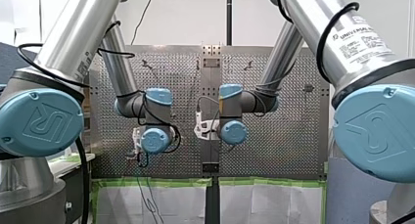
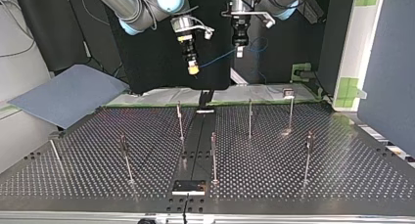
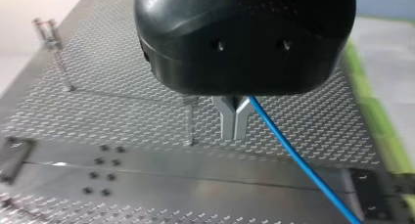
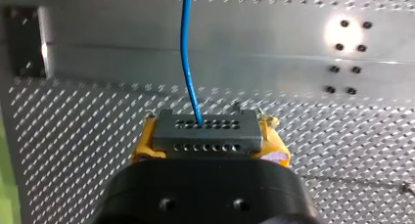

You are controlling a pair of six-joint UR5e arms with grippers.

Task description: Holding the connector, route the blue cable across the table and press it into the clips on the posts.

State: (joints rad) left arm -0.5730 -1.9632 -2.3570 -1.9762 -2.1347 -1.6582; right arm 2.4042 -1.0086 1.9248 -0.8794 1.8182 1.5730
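Two pairs: my right jaws clamped the connector; my left jaws were shut beside the blue cable, whose slack could snag posts below.

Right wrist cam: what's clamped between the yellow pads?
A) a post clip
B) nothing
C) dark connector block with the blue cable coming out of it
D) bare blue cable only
C: in the right wrist view my right gripper has its jaws shut on the dark connector, with yellow pads at both its ends, and the blue cable runs out of its holed face.
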